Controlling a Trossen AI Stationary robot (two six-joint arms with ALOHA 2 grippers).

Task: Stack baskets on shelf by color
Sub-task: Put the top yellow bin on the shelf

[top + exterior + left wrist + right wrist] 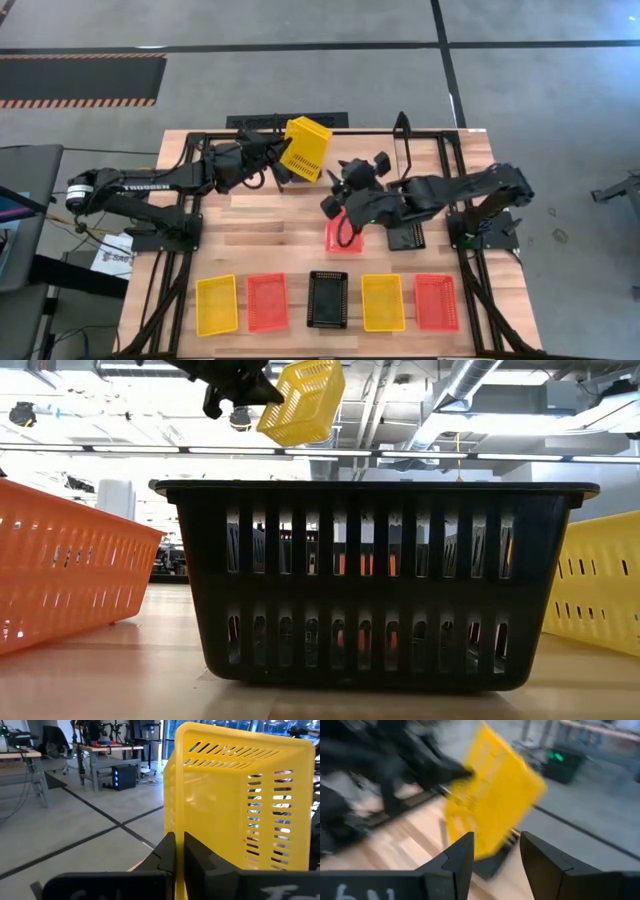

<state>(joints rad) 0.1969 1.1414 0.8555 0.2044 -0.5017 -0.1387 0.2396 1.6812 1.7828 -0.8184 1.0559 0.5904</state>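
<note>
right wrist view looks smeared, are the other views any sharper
Right wrist view: yellow basket streaked with motion blur, open right gripper crisp. Left wrist view: sharp, left gripper shut on the basket rim. Low view: black basket fills the frame, backlit by ceiling lights.

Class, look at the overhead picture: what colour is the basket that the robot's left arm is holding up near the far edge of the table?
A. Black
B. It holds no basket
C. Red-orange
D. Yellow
D. The left gripper is shut on the wall of a yellow basket, lifted and tilted near the table's far edge; the left wrist view shows its fingers pinching the yellow mesh wall.
</note>
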